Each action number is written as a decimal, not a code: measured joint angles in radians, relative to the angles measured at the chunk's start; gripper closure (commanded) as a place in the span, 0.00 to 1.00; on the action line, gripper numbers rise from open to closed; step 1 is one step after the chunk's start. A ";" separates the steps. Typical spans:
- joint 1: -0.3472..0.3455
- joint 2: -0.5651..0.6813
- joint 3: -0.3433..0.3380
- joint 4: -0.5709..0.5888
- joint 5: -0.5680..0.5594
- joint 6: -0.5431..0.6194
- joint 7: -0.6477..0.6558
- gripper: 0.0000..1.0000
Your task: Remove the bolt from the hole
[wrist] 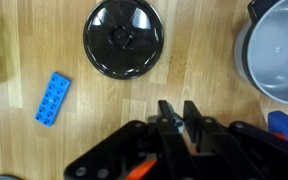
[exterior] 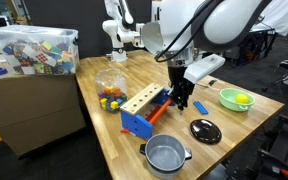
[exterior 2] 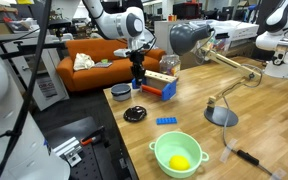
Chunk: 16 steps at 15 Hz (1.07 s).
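**Desk:** Where is the end effector [exterior: 180, 99]?

**Photographer:** Just beside one end of the toy workbench [exterior: 144, 108], low over the wooden surface [exterior: 246, 126]. In the wrist view its fingertips [wrist: 168, 112] sit close together with a narrow slit between them. They pinch something small and grey.

**Desk:** And the bolt?

**Photographer:** It is the small grey piece between the fingertips in the wrist view. The holes run along the workbench's wooden top, but it is no longer seated there.

**Desk:** Which step is this?

**Photographer:** The carry to the table, by my reading. The wrist camera looks down on a black lid [wrist: 124, 38], a blue block [wrist: 52, 98] and a steel pot [wrist: 279, 55], not the holes. The bolt is held, and the move is to carry it to bare wood.
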 measured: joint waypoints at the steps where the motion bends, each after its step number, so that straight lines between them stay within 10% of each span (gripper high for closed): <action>1: 0.000 0.024 0.000 0.006 0.000 0.000 -0.002 0.95; 8: 0.000 0.166 -0.002 0.098 0.001 -0.003 -0.033 0.95; 13: 0.004 0.204 -0.002 0.143 0.005 -0.008 -0.053 0.49; 16: 0.005 0.206 -0.001 0.150 0.020 -0.010 -0.074 0.60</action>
